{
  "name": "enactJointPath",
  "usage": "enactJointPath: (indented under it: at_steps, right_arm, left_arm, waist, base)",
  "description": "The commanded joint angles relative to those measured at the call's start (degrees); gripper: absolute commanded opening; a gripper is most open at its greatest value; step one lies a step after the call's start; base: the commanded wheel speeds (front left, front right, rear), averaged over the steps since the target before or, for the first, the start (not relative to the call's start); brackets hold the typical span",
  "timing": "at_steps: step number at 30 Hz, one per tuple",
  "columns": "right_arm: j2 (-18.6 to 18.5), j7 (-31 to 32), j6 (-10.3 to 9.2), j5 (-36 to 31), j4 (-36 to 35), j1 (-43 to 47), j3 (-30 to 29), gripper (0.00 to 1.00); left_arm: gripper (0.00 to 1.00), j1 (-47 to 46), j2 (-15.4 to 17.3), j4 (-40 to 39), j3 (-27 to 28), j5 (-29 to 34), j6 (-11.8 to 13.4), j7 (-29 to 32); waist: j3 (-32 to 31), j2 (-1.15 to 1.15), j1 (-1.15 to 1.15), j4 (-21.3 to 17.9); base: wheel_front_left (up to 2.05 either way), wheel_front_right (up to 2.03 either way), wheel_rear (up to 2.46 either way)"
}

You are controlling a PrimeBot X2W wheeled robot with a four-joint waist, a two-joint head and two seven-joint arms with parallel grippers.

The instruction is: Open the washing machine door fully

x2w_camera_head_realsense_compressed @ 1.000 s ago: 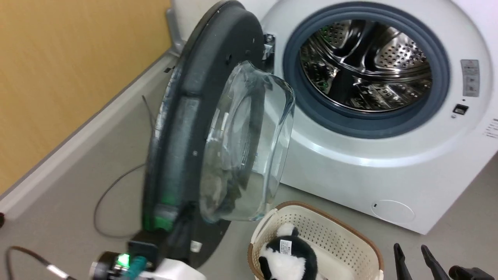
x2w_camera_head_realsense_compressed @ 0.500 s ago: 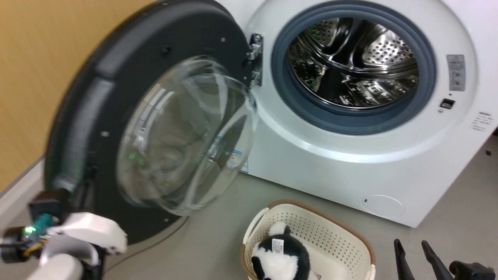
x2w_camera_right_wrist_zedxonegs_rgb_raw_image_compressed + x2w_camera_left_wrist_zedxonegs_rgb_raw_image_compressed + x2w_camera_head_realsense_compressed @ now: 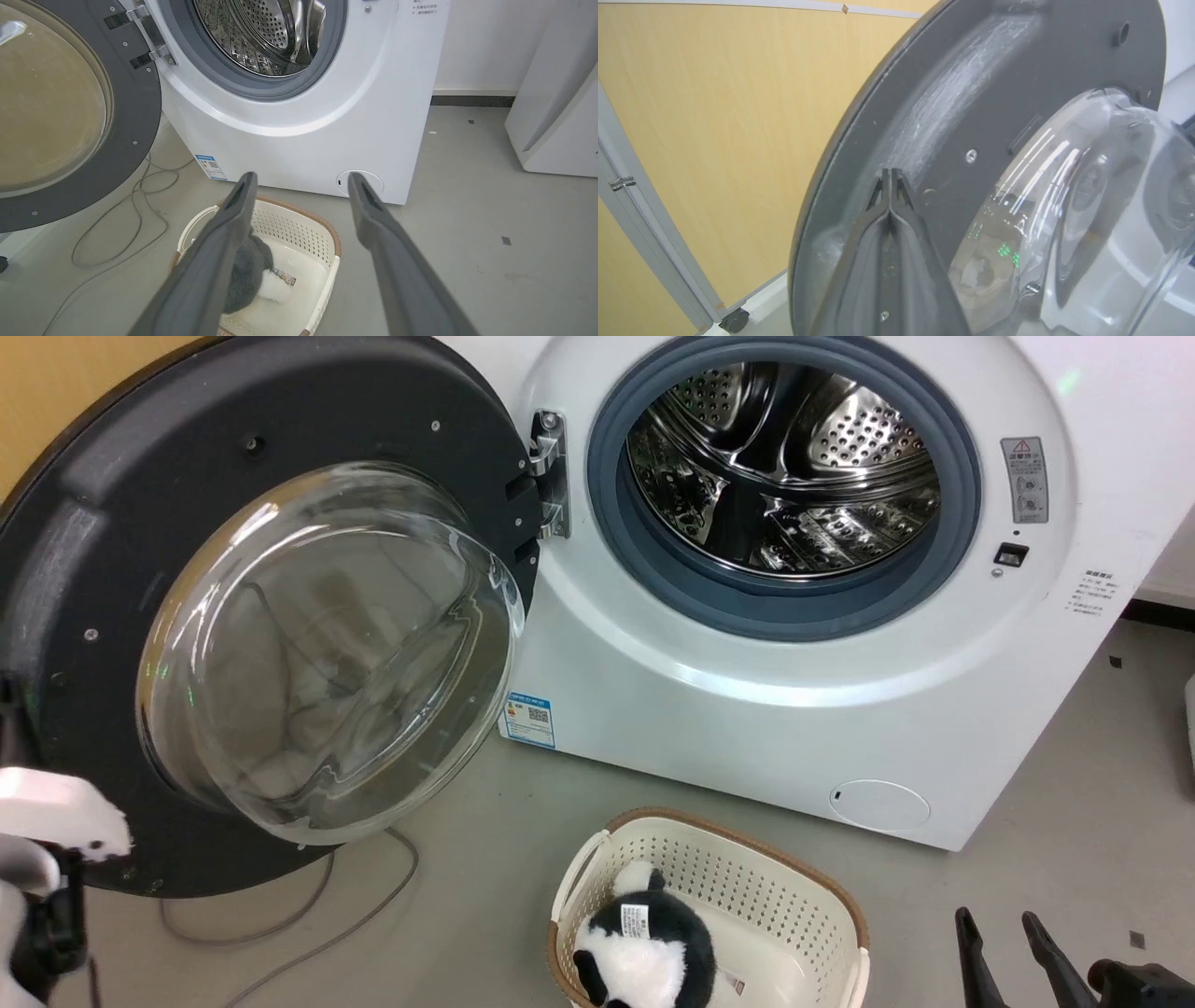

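The door (image 3: 280, 616) hangs wide off its hinge (image 3: 549, 476), left of the drum (image 3: 775, 476), with the inner face toward you. It's a matte dark-grey plastic ring with screw heads and a big clear glass bowl bulging out of the middle. I'd call this the tail end of the swing; it looks nearly fully open. Your left gripper (image 3: 891, 177) is clenched on nothing, tips together and seemingly pressed on the scuffed grey rim on the side far from the drum. Next you'd nudge it gently away from the drum till the hinge stops. That plastic's smooth, so the tips could skid. The right gripper (image 3: 301, 182) is spread wide and idle, low and right of the drum. Below the drum sits a perforated cream basket (image 3: 747, 882) with a plush panda (image 3: 635, 952). The drum's shiny dimpled steel, ringed by a grey rubber gasket (image 3: 775, 611).
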Motion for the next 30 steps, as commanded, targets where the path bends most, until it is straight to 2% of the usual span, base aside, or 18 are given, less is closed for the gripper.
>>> enactJointPath:
  at_steps: [1, 3, 6, 11, 16, 17, 18, 19, 20, 21, 24, 30]
  right_arm:
    - [0.08, 0.04, 0.05, -0.19, -0.22, -0.24, -0.12, 1.0]
    - [0.08, 0.04, 0.05, -0.23, -0.23, -0.15, -0.16, 1.0]
    - [0.08, -0.24, 0.05, -0.29, -0.23, -0.06, -0.35, 1.0]
    - [0.08, -0.65, 0.05, -0.26, -0.11, 0.06, -0.42, 1.0]
    - [0.08, -0.87, 0.05, -1.2, -0.61, -0.1, -0.37, 1.0]
    - [0.08, -0.85, 0.05, -1.65, -0.79, -0.14, -0.39, 1.0]
    - [0.08, -0.78, 0.05, -1.89, -0.95, -0.18, -0.4, 1.0]
    - [0.08, -0.72, 0.05, -2.17, -1.13, -0.22, -0.41, 1.0]
    - [0.08, -0.64, 0.05, -2.43, -1.33, -0.24, -0.41, 1.0]
    - [0.08, -0.57, 0.05, -2.57, -1.54, -0.28, -0.43, 1.0]
    - [0.08, -0.38, 0.05, -3.33, -2.29, -0.3, -0.61, 1.0]
    - [0.08, -0.45, 0.05, -4.84, -5.18, -0.7, -0.31, 1.0]
  left_arm:
    - [0.0, -0.66, -0.43, 0.89, 1.33, 1.01, -0.81, -0.3]
    - [0.0, -0.11, -1.04, 1.23, 2.7, 2.35, -1.52, -0.3]
    - [0.0, 2.46, -2.86, -0.8, 4.9, 4.49, -1.14, -0.31]
    - [0.0, 11.02, -7.11, -10.47, 6.89, 8.95, 1.38, -0.31]
    - [0.0, 20.58, -10.95, -20.55, 6.12, 11.67, 2.99, -0.31]
    - [0.11, 22.07, -11.64, -22.16, 6.06, 12.06, 3.27, -0.31]
    - [0.29, 23.48, -12.31, -23.55, 5.97, 12.57, 3.54, -0.31]
    - [0.42, 24.86, -12.96, -24.53, 5.83, 12.93, 3.73, -0.31]
    - [0.81, 26.0, -13.71, -25.56, 5.76, 13.4, 3.93, -0.31]
    - [1.0, 27.07, -14.39, -26.47, 5.67, 14.17, 4.39, -0.31]
    - [1.0, 29.57, -16.35, -28.04, 4.78, 16.15, 4.36, -0.31]
    - [1.0, 30.38, -21.14, -28.35, 4.06, 20.04, -0.28, -0.31]
  waist:
    - [-0.1, 0.0, 0.0, -0.13]
    - [-0.22, 0.0, 0.0, -0.29]
    - [-0.66, 0.0, 0.0, -0.56]
    - [-1.74, 0.0, 0.0, -0.88]
    - [-2.24, 0.0, 0.0, -1.27]
    - [-2.26, 0.0, 0.0, -1.36]
    - [-2.33, 0.0, 0.0, -1.49]
    - [-2.41, 0.0, 0.0, -1.69]
    - [-2.45, 0.0, 0.0, -1.88]
    - [-2.5, 0.0, 0.0, -2.1]
    - [-2.67, 0.0, 0.0, -2.74]
    - [-2.68, 0.0, 0.0, -4.71]
  base:
    - [0.0, 0.0, 0.0]
    - [0.0, 0.0, 0.0]
    - [0.0, 0.0, 0.0]
    - [0.0, 0.0, 0.0]
    - [0.0, 0.0, 0.0]
    - [0.0, 0.0, 0.0]
    - [0.0, 0.0, 0.0]
    - [0.0, 0.0, 0.0]
    - [0.0, 0.0, 0.0]
    - [0.0, 0.0, 0.0]
    - [0.0, 0.0, 0.0]
    - [0.0, 0.0, 0.0]
